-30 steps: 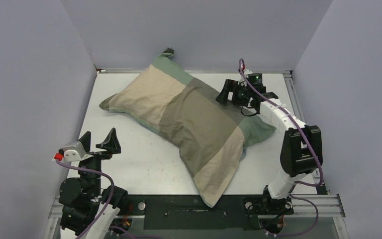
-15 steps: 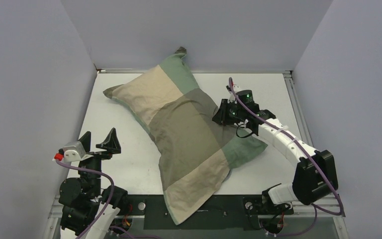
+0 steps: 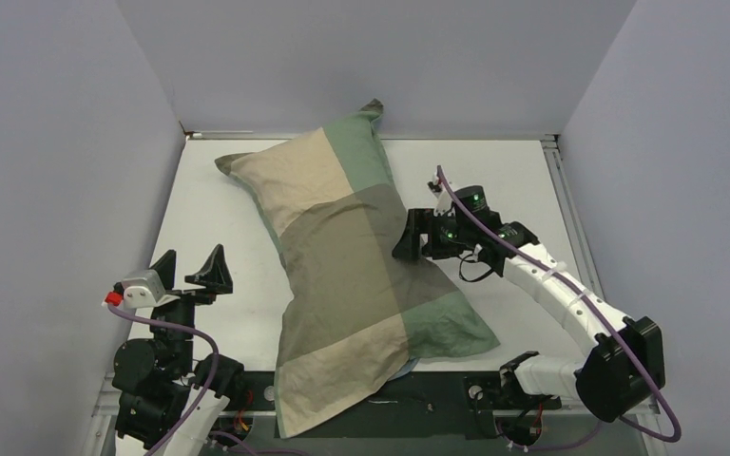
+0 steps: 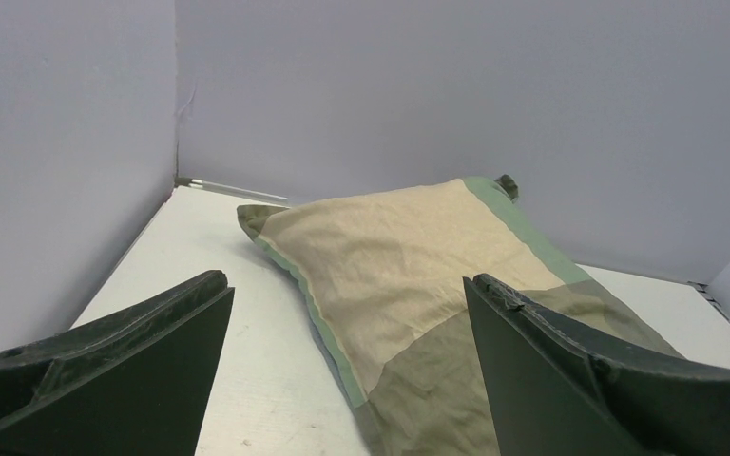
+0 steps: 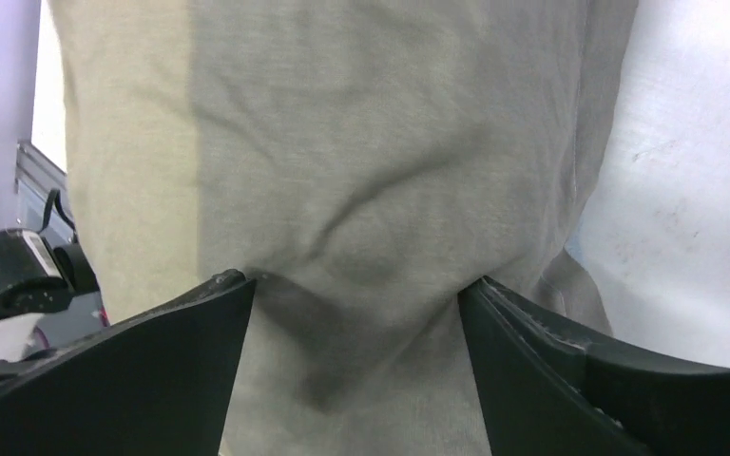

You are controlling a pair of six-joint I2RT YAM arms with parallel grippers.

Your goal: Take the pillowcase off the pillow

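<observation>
Boxed in on three sides, all plain lilac-grey: back wall (image 3: 371,57), left wall (image 3: 57,142), right wall (image 3: 665,142). Below, a white counter (image 3: 238,285), faintly scuffed, edged by a metal rail (image 3: 219,135) at the far side and a black strip (image 3: 437,389) at the near edge. Lit softly and evenly.

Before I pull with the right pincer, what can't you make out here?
Pillow: hidden in every view, inside the pillowcase.
Pillowcase's opening: not visible; top view shows no open end, wrist views crop it.
Right pincer: wrist view shows cloth between its jaws, but not whether it is pinched.
</observation>
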